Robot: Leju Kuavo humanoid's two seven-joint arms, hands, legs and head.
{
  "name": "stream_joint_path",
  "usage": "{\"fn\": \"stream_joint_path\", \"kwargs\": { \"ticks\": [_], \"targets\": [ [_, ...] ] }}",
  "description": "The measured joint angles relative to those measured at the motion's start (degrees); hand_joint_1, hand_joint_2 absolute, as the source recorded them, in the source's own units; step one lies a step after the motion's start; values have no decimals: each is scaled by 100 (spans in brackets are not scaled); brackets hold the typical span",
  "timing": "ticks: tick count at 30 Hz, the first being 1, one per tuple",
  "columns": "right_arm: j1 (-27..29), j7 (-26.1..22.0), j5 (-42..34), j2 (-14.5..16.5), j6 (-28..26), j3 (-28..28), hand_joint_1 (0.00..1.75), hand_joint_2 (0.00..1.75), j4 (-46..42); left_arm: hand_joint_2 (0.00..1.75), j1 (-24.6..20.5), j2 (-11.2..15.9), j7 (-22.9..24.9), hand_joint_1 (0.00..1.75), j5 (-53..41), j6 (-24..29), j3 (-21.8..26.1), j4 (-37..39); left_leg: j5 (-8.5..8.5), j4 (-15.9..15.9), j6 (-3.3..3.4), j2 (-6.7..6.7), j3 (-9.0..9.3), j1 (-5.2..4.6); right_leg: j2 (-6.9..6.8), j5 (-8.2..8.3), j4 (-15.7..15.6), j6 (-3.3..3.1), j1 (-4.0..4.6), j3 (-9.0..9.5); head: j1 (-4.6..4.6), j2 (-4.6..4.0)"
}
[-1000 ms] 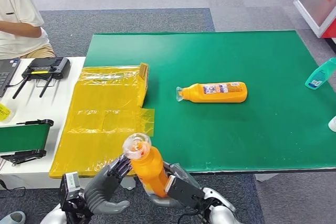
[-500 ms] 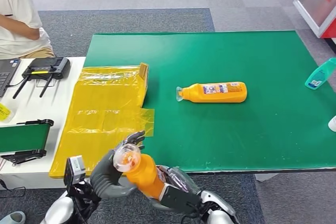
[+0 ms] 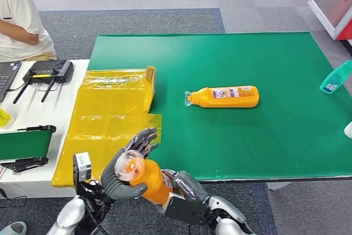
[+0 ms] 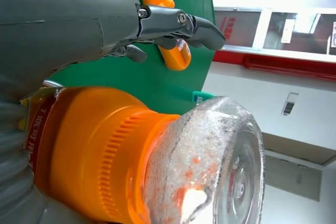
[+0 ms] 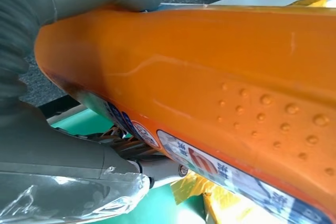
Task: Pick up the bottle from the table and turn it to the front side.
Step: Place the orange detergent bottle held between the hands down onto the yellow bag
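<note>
Green mat [image 3: 257, 136] over the table, grey carpet beyond; yellow plastic sheet [image 3: 109, 115] at the robot's left, a person seated past it by a laptop and controller.

Bottle [image 3: 146, 175] — orange, with a clear dome cap [image 3: 126, 165] — is off the table, held low in front of the body, just short of the mat's near edge. It lies tilted, cap toward the robot's left and up. A second orange bottle [image 3: 224, 97] lies on its side mid-mat, well apart; a teal bottle [image 3: 335, 77] sits at the far right edge.

Right hand [image 3: 182, 199] is wrapped round the bottle's lower body; the right wrist view shows the thumb across the orange wall and the label edge beneath. Left hand [image 3: 124, 171] cups the cap end from behind, fingers [image 3: 143, 137] spread and extended past the cap. Whether it bears on the bottle I cannot tell; it seems to grip nothing.

Handling, as judged:
- Stiff moulded plastic, smooth and glossy; raised dimples on one face should give some purchase.
- Looks moderately heavy if full — contents not visible through the orange wall.
- Cap looks thin and brittle; better not to squeeze there.
- Best hold for rotating: shoulder ribs below the cap, or mid-body over the label.
</note>
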Motion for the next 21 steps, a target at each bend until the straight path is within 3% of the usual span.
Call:
{"fn": "stream_joint_path", "kwargs": {
  "ticks": [5, 11, 21],
  "targets": [
    [-20, 2, 23, -48, -81, 24, 175, 175, -36, 175, 5, -32, 0, 0, 28, -52, -7, 34, 0, 0, 0, 0, 0, 0, 0, 0, 0, 0, 0, 0, 0, 0],
    [-149, 125, 655, -80, -622, 36, 175, 175, -186, 175, 142, -3, -3, 0, -282, -102, -139, 44, 0, 0, 0, 1, 0, 0, 0, 0, 0, 0, 0, 0, 0, 0],
    [-191, 182, 829, -98, -705, 77, 175, 175, -393, 175, 205, 40, -68, 0, -327, -84, -215, 39, 1, 0, 1, 0, -2, 0, -1, -1, 0, 1, 0, 1, 1, 0]
  ]
}}
